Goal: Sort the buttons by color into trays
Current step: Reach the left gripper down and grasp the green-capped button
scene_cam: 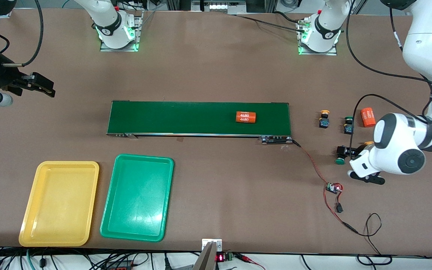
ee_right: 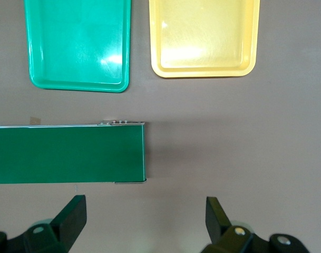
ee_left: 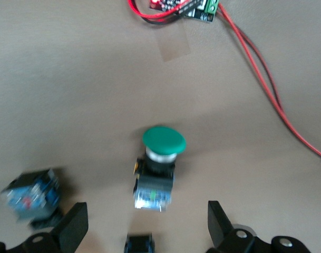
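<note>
Open right hand above table

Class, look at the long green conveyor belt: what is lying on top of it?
On the conveyor belt lies one orange cylinder with white numerals, toward the left arm's end. No buttons on it; nothing covers it.

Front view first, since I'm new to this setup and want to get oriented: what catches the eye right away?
The long dark green conveyor belt across the table's middle stands out, carrying an orange cylinder. Nearer the camera, toward the right arm's end, the yellow tray and the green tray lie side by side. At the left arm's end, the open left gripper hovers over a green-capped button lying on its side.
</note>
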Robot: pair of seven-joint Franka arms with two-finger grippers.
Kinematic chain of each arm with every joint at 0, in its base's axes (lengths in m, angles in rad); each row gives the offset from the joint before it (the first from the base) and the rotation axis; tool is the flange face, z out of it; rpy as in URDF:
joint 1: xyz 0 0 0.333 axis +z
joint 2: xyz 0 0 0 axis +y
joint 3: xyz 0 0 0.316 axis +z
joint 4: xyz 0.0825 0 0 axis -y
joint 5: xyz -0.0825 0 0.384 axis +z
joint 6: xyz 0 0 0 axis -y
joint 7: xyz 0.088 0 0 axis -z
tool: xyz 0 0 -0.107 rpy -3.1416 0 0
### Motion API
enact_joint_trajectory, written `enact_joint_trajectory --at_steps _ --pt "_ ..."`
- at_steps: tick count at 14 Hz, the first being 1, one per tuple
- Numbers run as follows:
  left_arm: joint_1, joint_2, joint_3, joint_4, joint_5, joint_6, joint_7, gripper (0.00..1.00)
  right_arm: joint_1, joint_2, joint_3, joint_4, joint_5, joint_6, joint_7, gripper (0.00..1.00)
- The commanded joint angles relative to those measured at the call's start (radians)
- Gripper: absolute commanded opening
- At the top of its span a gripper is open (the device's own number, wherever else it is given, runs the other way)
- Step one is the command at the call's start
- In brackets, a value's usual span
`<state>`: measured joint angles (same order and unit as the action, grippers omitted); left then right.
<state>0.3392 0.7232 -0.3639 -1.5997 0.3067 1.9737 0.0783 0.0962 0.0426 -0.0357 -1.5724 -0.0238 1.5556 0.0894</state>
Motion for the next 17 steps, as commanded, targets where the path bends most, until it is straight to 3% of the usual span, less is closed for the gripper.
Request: enact_joint_trajectory --at_steps 1,4,5,8,11,17 --pt "0.040 -0.030 -0.006 -0.149 0.022 0.158 0.029 0.98 0.000 -0.010 0.002 -0.011 0.010 0.008 0.013 1.00" --pt "0.064 -0.025 -0.007 -0.152 0.020 0.168 0.094 0.73 0.000 -0.010 0.002 -0.011 0.010 0.008 0.013 1.00" --pt "0.069 -0.025 -0.007 -0.152 0.020 0.163 0.094 0.55 -0.001 -0.010 0.002 -0.011 0.010 0.008 0.013 1.00" --pt "0.064 -0.031 -0.017 -0.148 0.020 0.160 0.092 0.24 0.000 -0.010 0.002 -0.011 0.010 0.008 0.013 1.00" --pt "0.064 -0.047 -0.018 -0.132 0.017 0.160 0.092 0.10 -0.001 -0.010 0.002 -0.011 0.010 0.008 0.013 1.00" --pt "0.063 -0.068 -0.033 -0.108 0.016 0.145 0.083 0.09 -0.001 -0.010 0.002 -0.012 0.010 0.008 0.015 1.00"
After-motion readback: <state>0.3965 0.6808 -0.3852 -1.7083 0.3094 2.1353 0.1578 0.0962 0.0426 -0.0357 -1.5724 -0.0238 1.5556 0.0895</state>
